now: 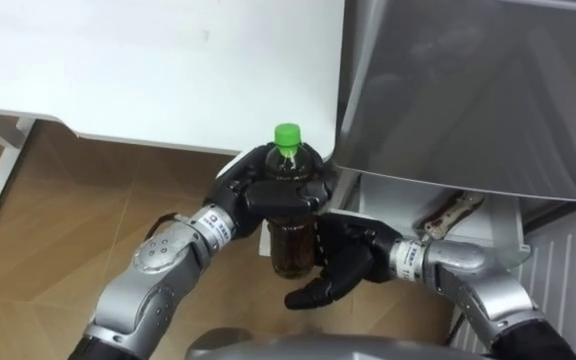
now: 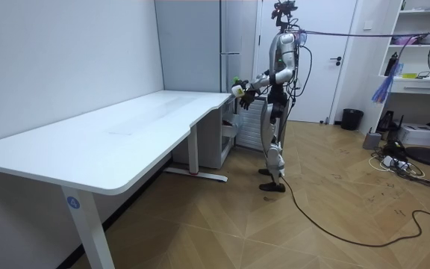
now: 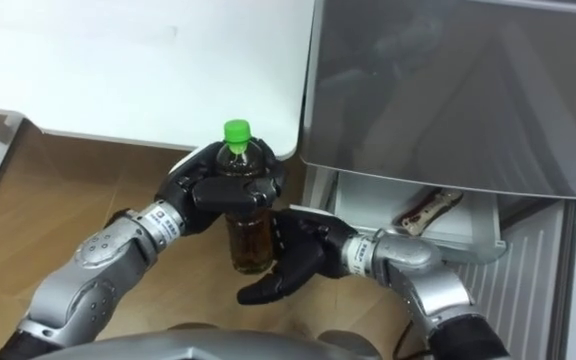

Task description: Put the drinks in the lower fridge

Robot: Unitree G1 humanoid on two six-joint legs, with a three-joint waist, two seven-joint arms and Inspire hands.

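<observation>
My left hand (image 1: 256, 195) is curled round the shoulder of the bottle (image 1: 290, 245), just below its green cap (image 1: 286, 133). It looks full of dark drink, so I judge it weighty, firm-walled and smooth, best held high where I have it. Just right of its lower half is my right hand (image 1: 348, 262), fingers loosely spread and holding nothing.

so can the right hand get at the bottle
Probably yes: the right hand is open beside the lower half of the bottle, nothing between them; the left hand grips its top.
</observation>
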